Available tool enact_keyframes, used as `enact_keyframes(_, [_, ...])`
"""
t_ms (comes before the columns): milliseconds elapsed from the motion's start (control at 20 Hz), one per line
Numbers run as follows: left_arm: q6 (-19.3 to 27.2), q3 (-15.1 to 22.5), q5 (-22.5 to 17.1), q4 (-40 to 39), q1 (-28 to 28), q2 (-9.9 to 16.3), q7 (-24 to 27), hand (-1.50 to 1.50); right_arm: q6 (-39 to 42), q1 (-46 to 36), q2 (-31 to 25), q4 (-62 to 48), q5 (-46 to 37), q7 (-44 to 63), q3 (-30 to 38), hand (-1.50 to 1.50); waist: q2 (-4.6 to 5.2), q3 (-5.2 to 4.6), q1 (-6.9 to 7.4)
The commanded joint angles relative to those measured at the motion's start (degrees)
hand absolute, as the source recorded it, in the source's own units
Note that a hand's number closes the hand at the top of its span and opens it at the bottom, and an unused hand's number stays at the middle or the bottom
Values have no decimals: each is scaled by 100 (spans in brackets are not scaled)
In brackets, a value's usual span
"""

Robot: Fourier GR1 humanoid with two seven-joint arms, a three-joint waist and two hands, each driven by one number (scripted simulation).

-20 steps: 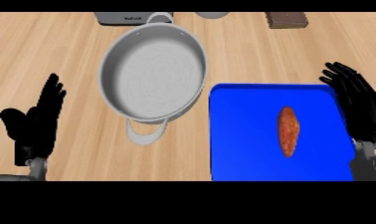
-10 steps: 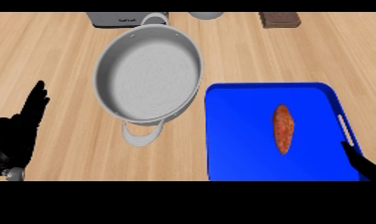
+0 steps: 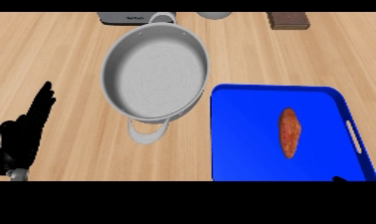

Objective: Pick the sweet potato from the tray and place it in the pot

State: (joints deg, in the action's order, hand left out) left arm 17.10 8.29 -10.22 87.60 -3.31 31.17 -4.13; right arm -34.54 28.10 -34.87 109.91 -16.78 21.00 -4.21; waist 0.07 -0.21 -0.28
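Observation:
The orange-brown sweet potato (image 3: 289, 132) lies lengthwise on the blue tray (image 3: 242, 123) at the lower right. To the tray's upper left stands the grey pot (image 3: 154, 71), with nothing inside and one loop handle pointing toward me. My left hand (image 3: 28, 131) rests at the lower left edge with straight fingers pointing up, well left of the pot and holding nothing. Of my right hand (image 3: 339, 178) only a tiny black tip shows at the lower edge, over the tray just left of its right rim.
Along the far edge of the wooden counter sit a grey appliance (image 3: 129, 17), a pale round object (image 3: 214, 15) and a brown block (image 3: 288, 20). Bare wood lies between my left hand and the pot.
My right hand has sunk from beside the tray's right rim to the lower edge, leaving only a tip in view. My left hand stays low at the left edge.

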Motion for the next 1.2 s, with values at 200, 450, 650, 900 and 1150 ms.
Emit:
enact_keyframes(200, [-253,-49,37,-139,212,40,-53,0,1966,-1155,-1052,567,271,2520,-210,-150,32,3,173])
enact_keyframes(450, [-237,-4,119,-183,421,-42,-109,0,3248,-2111,-1299,-30,1045,3539,-619,-150,63,9,290])
enact_keyframes(650, [-331,-23,64,-235,548,-133,-224,0,3870,-3075,-1000,-271,1523,4485,-1010,-150,36,12,232])
enact_keyframes(900, [-379,-102,201,90,190,-56,-262,0,4313,-4214,-525,-1481,1811,4580,-1080,-150,15,21,208])
enact_keyframes(1150, [-204,-118,392,202,-9,-292,-255,0,4464,-4314,-298,-2021,1576,4488,-1359,-150,1,22,140])
